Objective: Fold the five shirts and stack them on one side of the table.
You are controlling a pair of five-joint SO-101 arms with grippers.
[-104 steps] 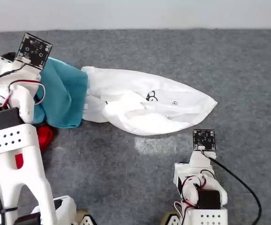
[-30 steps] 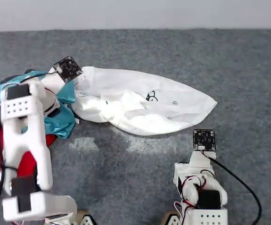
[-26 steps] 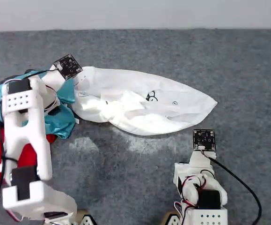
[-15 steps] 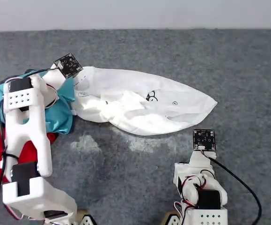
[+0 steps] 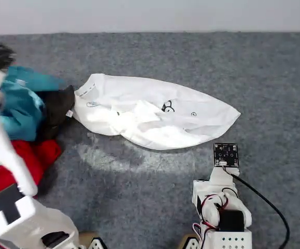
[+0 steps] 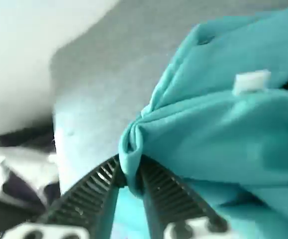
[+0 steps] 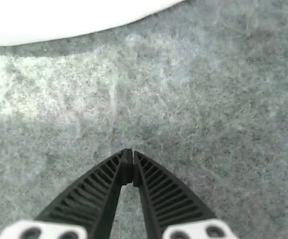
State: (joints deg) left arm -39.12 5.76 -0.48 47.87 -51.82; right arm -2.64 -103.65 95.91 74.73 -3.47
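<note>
Left hand [image 6: 129,175]: clamped on a bunched fold of the teal shirt [image 6: 223,144], at the tabletop's left edge.
Right hand [image 7: 133,160]: closed, empty, over bare tabletop [image 7: 208,99].
White shirt [image 5: 155,116]: crumpled, mid-tabletop.
Red shirt [image 5: 33,158]: beside the teal.

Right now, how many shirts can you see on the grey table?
4: a crumpled white shirt lies mid-table; a teal shirt, a black shirt and a red shirt are heaped at the table's left side. Others may be hidden underneath.
</note>
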